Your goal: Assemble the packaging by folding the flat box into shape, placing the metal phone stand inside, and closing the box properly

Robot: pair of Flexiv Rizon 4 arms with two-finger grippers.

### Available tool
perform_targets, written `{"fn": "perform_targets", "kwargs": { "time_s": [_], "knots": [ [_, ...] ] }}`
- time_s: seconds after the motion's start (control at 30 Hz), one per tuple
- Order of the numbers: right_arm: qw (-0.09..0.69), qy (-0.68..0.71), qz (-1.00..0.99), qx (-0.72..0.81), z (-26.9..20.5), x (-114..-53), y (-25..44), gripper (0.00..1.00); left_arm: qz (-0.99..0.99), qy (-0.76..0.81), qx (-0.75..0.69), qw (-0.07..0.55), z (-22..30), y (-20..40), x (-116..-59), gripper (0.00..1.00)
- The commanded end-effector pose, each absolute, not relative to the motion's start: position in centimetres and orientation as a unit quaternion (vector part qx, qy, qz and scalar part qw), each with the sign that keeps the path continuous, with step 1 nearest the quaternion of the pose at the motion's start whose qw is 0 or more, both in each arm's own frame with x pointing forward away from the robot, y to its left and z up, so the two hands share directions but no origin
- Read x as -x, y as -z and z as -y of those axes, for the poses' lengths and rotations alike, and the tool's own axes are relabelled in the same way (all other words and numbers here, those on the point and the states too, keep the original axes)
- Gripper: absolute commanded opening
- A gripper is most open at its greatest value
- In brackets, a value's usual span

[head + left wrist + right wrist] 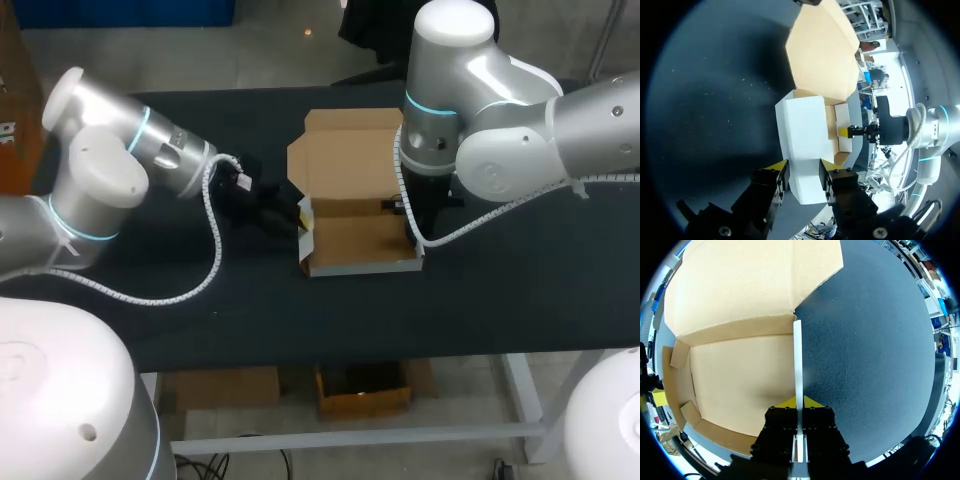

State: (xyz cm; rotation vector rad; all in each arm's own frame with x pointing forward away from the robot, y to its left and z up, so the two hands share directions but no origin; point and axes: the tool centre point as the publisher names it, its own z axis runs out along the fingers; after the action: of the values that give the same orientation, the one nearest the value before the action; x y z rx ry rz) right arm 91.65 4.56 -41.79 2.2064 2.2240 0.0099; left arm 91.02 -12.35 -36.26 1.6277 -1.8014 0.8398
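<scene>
Cardboard, white outside and raw brown within: the open rectangular cardboard box (365, 267) stands folded into shape near the middle of the table, its tray facing up. Its broad brown lid flap (345, 150) lies thrown back flat on the surface at the far side. Nothing shows on the tray's brown floor.

The right gripper (799, 403) comes down over the box's thin right-hand wall (798, 360). Its yellow tips are drawn narrow, one inside the tray and one outside, pinching that wall between them. The left gripper (805, 165) meets the box from the opposite end. Its fingers stand well apart, with the white end panel (802, 135) between them and a yellow tip against each of its edges. Two small brown tabs (676, 354) are folded in at that left end of the tray.

The silver left arm (110, 170) enters low from its side and the silver right arm (500, 120) reaches in from above on its own side. Each carries a white spiral-wrapped cable (213, 240) that loops down toward the table.

Under it all is the matte black table top (500, 290), finely speckled with pale lint around the box in the wrist views, and carried on a pale metal frame (520, 385).
</scene>
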Motion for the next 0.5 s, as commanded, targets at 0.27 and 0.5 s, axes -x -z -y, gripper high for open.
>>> {"fn": "perform_targets", "kwargs": {
  "time_s": [0.27,0.5],
  "knots": [
    [0.004,-0.002,-0.710,-0.704,-4.58,-91.62,41.71,0.00,0.674,-0.301,-0.616,0.275,13.37,35.91,-90.91,0.39],
    [0.004,-0.002,-0.710,-0.704,-4.58,-91.62,41.71,0.00,0.675,-0.290,-0.624,0.266,13.68,36.06,-90.92,0.39]
  ]
}}
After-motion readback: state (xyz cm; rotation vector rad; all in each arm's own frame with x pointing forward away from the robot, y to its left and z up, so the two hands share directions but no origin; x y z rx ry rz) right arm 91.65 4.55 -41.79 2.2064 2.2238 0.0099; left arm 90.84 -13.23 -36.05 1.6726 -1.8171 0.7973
